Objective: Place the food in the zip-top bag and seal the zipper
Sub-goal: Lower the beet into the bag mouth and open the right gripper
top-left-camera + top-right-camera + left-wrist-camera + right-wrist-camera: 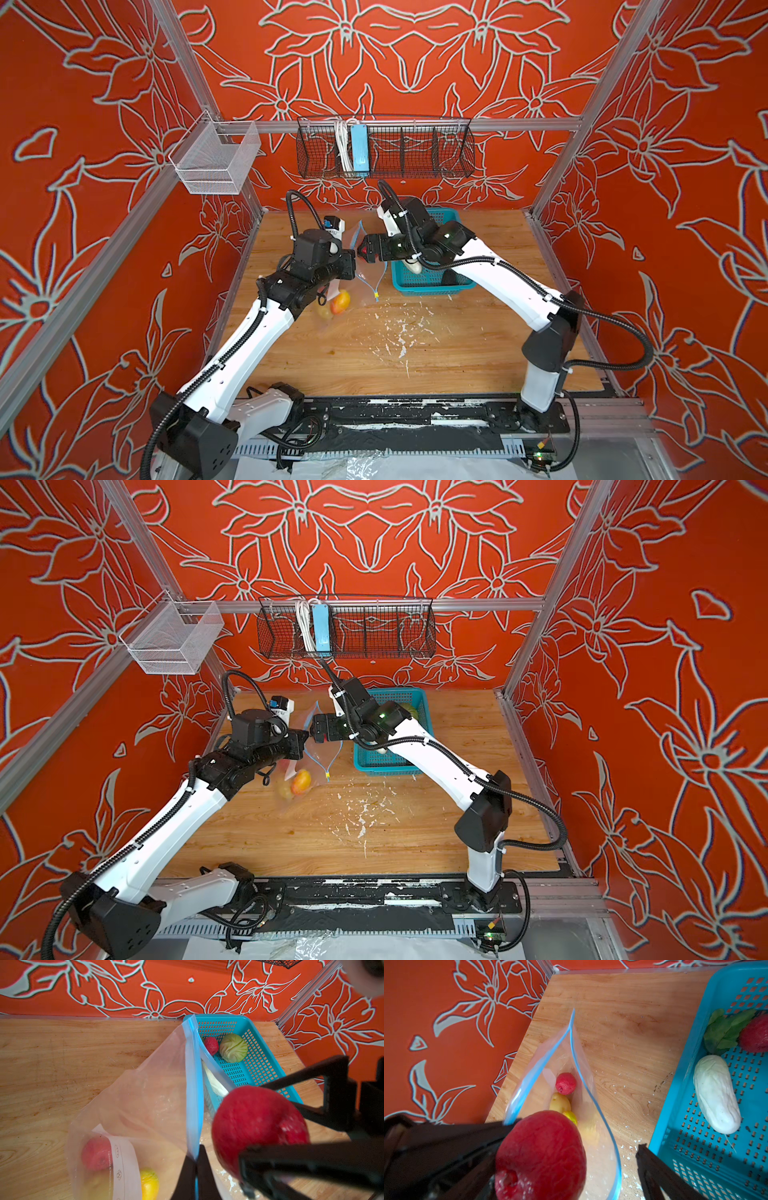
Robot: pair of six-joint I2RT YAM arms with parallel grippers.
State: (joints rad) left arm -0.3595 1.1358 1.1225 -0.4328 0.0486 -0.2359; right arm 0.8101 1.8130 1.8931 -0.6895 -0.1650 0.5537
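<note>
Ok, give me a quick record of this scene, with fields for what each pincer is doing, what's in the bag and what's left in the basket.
Left pincer: shut on the zipper edge, holding the zip-top bag up with its mouth open
Right pincer: open, large red fruit between its fingers above the bag's mouth
In bag: small red berry, yellow potato, orange-yellow fruit
In basket: cabbage, pale cucumber, red berry, green leaf
Seal: not closed
</note>
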